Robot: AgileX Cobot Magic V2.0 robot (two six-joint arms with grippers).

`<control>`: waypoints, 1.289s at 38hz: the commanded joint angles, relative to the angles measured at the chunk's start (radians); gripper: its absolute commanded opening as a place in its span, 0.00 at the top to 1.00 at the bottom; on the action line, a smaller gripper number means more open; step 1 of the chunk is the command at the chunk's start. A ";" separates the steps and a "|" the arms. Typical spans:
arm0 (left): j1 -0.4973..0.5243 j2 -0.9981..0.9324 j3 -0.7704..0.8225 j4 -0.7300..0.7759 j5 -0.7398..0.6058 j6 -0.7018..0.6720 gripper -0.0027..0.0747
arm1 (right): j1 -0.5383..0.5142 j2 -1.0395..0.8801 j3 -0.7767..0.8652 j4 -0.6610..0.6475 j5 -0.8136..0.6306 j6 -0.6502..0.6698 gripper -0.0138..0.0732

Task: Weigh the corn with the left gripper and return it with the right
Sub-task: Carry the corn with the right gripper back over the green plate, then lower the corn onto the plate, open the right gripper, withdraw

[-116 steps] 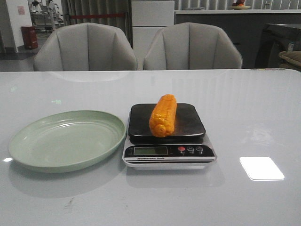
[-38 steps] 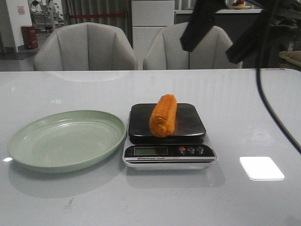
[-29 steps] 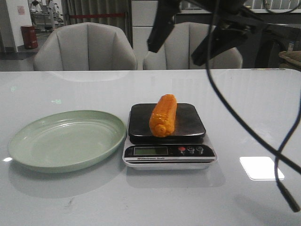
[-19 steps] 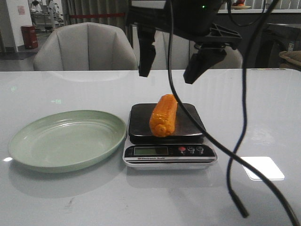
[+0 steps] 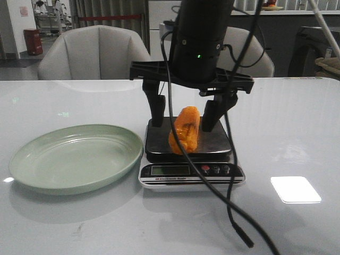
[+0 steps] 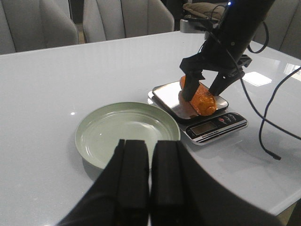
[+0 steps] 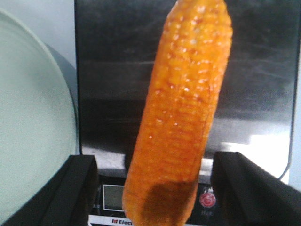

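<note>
The orange-yellow corn (image 5: 185, 130) lies lengthwise on the black scale platform (image 5: 159, 143). My right gripper (image 5: 183, 114) has come down over it, open, with one black finger on each side of the cob and a gap on both sides. In the right wrist view the corn (image 7: 183, 113) runs between the two fingers (image 7: 70, 188). The left wrist view shows the corn (image 6: 202, 98) under the right gripper (image 6: 204, 87). My left gripper (image 6: 150, 160) is shut and empty, high above the near side of the plate, out of the front view.
A pale green plate (image 5: 74, 159) sits left of the scale and also shows in the left wrist view (image 6: 127, 134). The scale's display and buttons (image 5: 188, 170) face the front. A loose black cable (image 5: 234, 223) hangs from the right arm onto the table. Two grey chairs (image 5: 95, 53) stand behind.
My right arm has come in from above and descended until its open fingers straddle the corn. The corn, scale and plate have not moved.
</note>
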 commanded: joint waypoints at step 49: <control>0.000 0.012 -0.026 0.003 -0.078 -0.002 0.82 | 0.242 0.112 -0.307 0.032 -0.126 -0.014 0.16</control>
